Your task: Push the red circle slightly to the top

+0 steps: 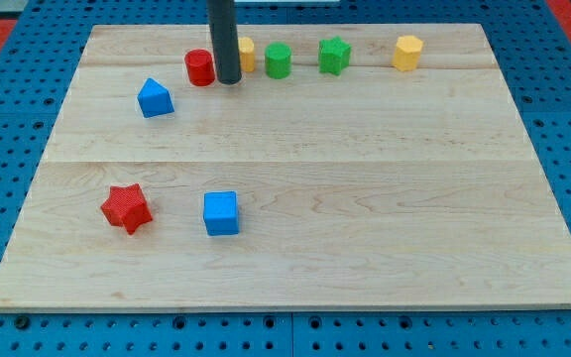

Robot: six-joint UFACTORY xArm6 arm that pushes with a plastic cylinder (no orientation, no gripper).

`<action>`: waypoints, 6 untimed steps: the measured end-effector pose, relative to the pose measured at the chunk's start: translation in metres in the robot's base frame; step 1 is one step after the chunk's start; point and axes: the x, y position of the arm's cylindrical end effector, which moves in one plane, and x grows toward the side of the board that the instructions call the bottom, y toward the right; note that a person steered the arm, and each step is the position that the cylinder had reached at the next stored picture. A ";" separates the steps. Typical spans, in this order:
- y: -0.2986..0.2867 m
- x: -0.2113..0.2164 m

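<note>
Nearest the bench's [295,268] bottom edge, toward its left, sit the red star [127,207] and the blue cube [221,212], well apart from our work. Farther up lies the blue block [155,98]. Near the top edge runs a row: red circle [200,67], our tip [229,80] just to its right, a yellow block [247,54] partly hidden behind the rod, green cylinder [279,59], green star [334,55], yellow hexagon [407,52]. We carry no pincer, only the rod. To do this well, we judge the tip should come round below the circle, centred, then nudge briefly upward.
</note>
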 end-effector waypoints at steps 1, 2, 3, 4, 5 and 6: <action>-0.052 -0.008; -0.052 -0.050; -0.025 -0.066; 0.024 -0.086; 0.068 -0.087; 0.074 -0.074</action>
